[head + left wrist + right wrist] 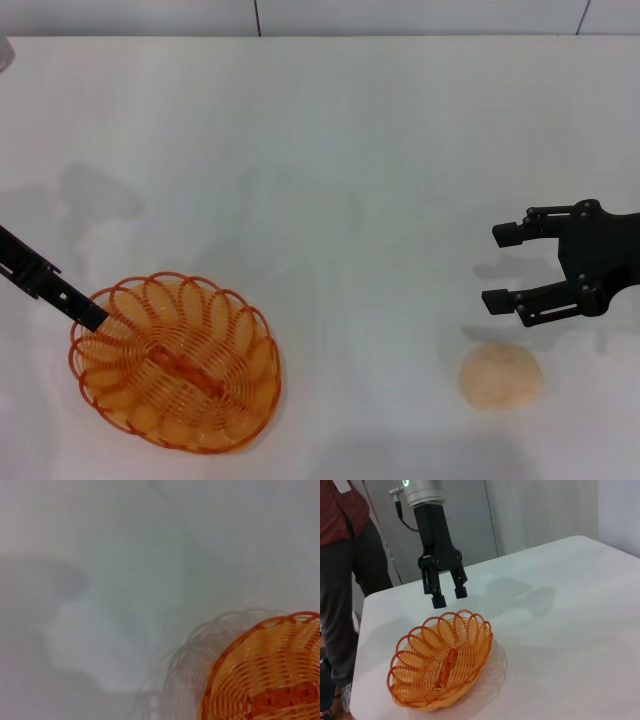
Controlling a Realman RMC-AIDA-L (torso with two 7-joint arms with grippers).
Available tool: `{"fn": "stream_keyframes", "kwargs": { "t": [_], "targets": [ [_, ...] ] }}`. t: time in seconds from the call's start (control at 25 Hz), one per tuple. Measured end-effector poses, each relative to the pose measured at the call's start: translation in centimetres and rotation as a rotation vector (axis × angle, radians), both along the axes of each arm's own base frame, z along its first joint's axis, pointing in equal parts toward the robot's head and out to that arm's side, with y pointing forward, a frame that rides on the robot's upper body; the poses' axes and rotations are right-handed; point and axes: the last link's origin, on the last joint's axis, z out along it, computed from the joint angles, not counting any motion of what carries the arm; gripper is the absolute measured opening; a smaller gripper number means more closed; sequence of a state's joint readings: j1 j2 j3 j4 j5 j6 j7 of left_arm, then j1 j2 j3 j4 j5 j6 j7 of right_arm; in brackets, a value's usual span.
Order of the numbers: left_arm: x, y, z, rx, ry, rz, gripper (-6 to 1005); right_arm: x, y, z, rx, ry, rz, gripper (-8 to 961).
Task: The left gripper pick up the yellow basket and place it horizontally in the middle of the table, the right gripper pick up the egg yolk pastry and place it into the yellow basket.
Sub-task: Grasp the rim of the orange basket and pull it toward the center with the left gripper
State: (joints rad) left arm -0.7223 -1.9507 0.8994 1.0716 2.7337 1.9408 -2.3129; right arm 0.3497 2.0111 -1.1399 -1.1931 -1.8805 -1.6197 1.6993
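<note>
Near the table's point(330, 150) front-left corner sits the yellow basket point(176, 363), lying at a slant, not yet in the middle. The left gripper point(445, 594) hovers just above the basket's far-left rim, its 2 fingers spread wide and holding nothing. Toward the front-right edge lies the egg yolk pastry point(501, 377), and the right gripper point(508, 267) hangs just behind it, jaws spread wide and empty. A pinch on 1 thin rim loop could likely slip, or tip the light basket as it lifts. I see no brand, label or writing anywhere.
</note>
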Motion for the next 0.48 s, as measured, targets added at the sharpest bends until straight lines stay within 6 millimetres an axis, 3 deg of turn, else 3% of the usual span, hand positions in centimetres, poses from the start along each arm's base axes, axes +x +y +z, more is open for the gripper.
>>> {"fn": "stream_keyframes", "kwargs": {
  "t": [0.48],
  "targets": [
    [-1.0,-0.2,-1.2,0.013,0.076,0.071,862,0.3,-0.1,0.1,0.004,0.007,-0.009,842]
  ]
}}
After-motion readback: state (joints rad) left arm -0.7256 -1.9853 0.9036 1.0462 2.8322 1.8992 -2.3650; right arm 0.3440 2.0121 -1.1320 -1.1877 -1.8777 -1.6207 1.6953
